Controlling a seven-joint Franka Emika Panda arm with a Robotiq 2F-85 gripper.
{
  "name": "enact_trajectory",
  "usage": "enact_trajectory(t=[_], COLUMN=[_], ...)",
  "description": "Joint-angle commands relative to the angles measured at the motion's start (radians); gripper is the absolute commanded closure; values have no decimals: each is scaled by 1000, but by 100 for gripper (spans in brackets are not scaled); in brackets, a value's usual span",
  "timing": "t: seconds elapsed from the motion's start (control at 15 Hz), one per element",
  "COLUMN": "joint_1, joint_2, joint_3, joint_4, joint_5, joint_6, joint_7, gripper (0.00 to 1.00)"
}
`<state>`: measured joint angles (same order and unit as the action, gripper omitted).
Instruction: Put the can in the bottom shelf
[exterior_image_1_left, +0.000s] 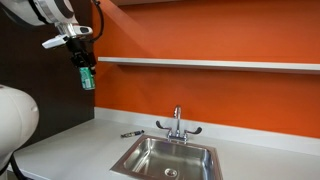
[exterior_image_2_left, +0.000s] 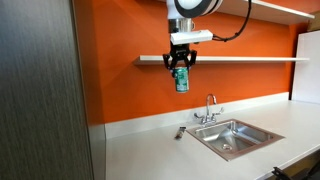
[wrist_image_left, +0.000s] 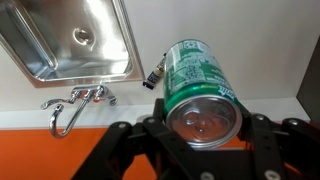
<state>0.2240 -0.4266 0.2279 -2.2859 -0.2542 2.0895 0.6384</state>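
Observation:
My gripper (exterior_image_1_left: 84, 62) is shut on the green can (exterior_image_1_left: 88, 77) and holds it upright in the air, just in front of the left end of the bottom shelf (exterior_image_1_left: 220, 64), about at its height. In an exterior view the can (exterior_image_2_left: 182, 79) hangs below the gripper (exterior_image_2_left: 182, 62), in front of the thin white shelf (exterior_image_2_left: 250, 59) on the orange wall. In the wrist view the can (wrist_image_left: 198, 78) fills the jaws (wrist_image_left: 203, 128), silvery top toward the camera.
Below lies a light-grey countertop (exterior_image_1_left: 70, 145) with a steel sink (exterior_image_1_left: 165, 158) and a faucet (exterior_image_1_left: 178, 122). A small dark tool (exterior_image_1_left: 132, 133) lies on the counter left of the faucet. A second shelf (exterior_image_2_left: 285, 8) is higher up. A dark panel (exterior_image_2_left: 40, 100) stands beside the wall.

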Motion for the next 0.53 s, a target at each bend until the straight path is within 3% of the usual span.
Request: enact_trajectory(t=[0.0, 0.47], joint_1=[-60, -113], joint_2=[-28, 12], joint_3=[38, 43], joint_4=[84, 251], joint_5=[3, -25], joint_6=[-80, -129], joint_7=[-9, -30], gripper=[62, 62])
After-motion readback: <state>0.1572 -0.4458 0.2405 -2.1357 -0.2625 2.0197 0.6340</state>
